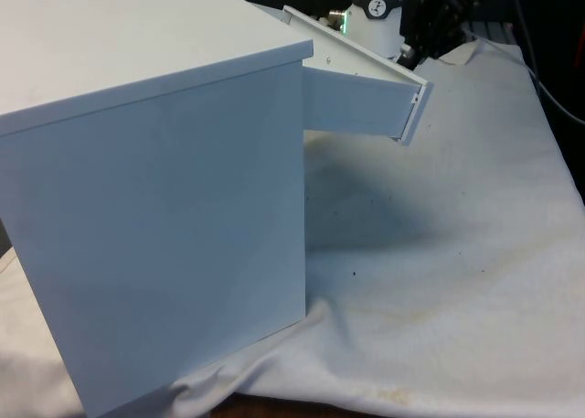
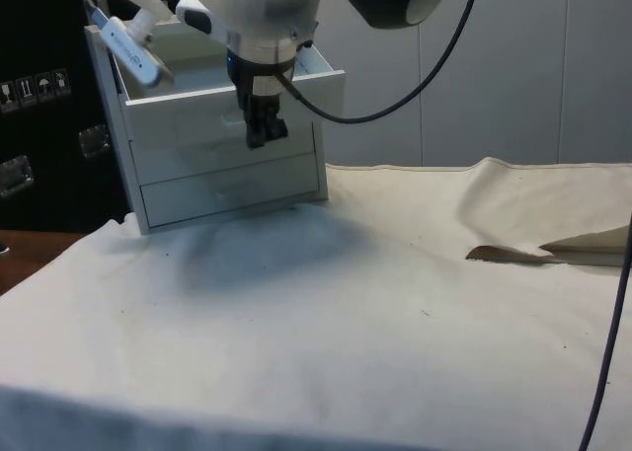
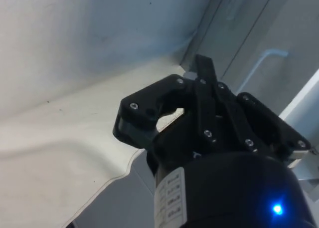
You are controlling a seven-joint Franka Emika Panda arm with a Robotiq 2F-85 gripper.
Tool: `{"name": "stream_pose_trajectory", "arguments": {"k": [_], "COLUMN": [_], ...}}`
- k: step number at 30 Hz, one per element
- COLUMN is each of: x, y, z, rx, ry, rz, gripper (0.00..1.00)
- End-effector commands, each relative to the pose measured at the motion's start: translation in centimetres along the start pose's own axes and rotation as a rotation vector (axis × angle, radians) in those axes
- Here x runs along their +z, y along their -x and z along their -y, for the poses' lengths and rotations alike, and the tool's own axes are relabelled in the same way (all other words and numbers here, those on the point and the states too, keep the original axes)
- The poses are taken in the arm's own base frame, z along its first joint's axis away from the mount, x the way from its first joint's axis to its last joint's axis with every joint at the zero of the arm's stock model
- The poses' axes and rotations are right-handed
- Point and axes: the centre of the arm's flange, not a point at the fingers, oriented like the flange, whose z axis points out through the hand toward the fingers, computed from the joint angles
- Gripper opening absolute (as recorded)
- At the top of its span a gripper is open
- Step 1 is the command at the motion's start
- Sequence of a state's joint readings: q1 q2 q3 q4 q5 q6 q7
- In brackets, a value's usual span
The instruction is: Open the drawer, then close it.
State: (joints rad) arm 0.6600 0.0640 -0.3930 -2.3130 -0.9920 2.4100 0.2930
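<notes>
The surface (image 2: 395,303), under a creased white cloth (image 1: 457,253), carries a white chest of drawers (image 1: 155,208) at the end near the front camera, its top and blank side turned to the front view. The top drawer (image 1: 361,98) stands pulled well out of the chest; in the side view its front (image 2: 217,111) juts forward above the two lower fronts, which sit flush. A pale bar handle (image 3: 261,63) shows on a drawer front in the wrist view. The black gripper (image 2: 265,130) hangs just before the open drawer's front, its fingers drawn together with nothing between them.
</notes>
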Motion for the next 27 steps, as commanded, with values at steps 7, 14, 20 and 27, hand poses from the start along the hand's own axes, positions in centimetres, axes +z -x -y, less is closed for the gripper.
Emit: {"name": "stream_pose_trajectory", "arguments": {"k": [7, 14, 20, 27], "x": [0.8, 1.4, 1.8, 2.3], "y": [0.1, 0.2, 0.4, 0.7], "z": [-1.4, -2.4, -3.0, -4.0], "rx": [0.002, 0.006, 0.008, 0.011], "ry": [0.043, 0.072, 0.097, 0.126], "rz": [0.005, 0.014, 0.021, 0.03], "gripper": [0.0, 0.0, 0.0, 0.0]}}
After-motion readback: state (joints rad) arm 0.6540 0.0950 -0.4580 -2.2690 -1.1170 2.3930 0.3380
